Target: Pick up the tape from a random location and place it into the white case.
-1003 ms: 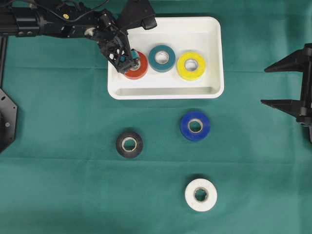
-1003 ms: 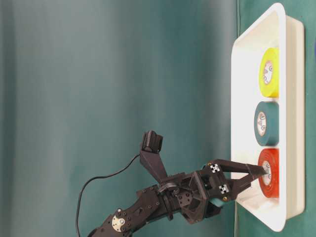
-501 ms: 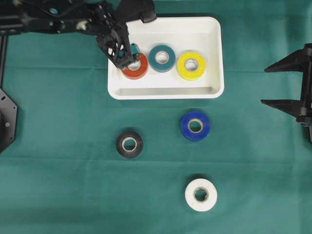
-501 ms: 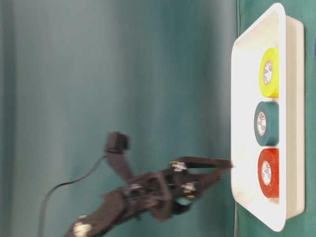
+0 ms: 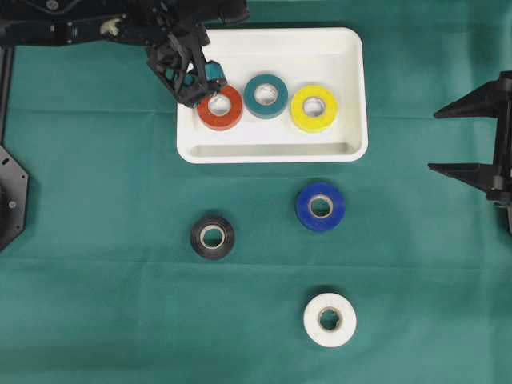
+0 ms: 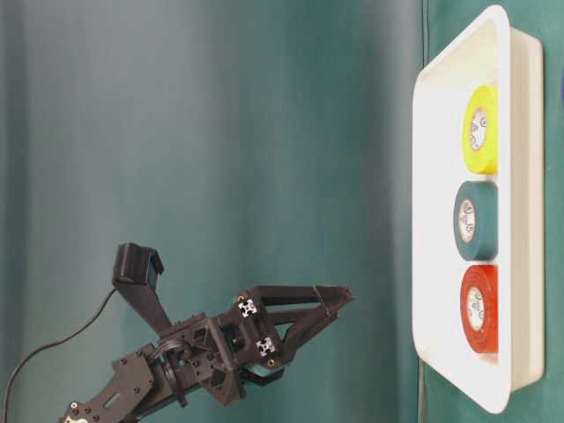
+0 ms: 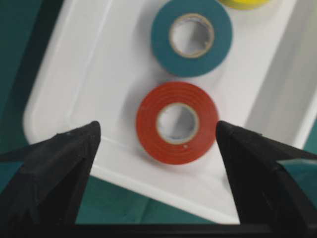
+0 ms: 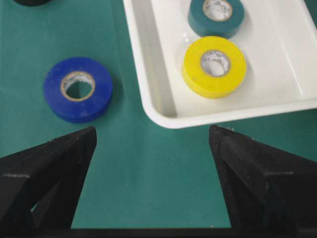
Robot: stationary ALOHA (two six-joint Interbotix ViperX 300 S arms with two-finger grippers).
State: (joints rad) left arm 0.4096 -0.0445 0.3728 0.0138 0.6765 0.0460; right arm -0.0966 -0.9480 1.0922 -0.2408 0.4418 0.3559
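Note:
The white case holds a red tape, a teal tape and a yellow tape, all lying flat. My left gripper is open and empty, raised off the case's left end; the table-level view shows the left gripper well clear of the case. In the left wrist view the red tape lies free between the spread fingers of the gripper. My right gripper is open and empty at the right edge, with bare cloth between its fingers.
A blue tape lies just below the case, also in the right wrist view. A black tape lies left of it, and a white tape lies near the front. Green cloth covers the table.
My left gripper has let go of the red tape, then lifted and drawn back to the upper left. The red tape stays in the case. The right arm has not moved.

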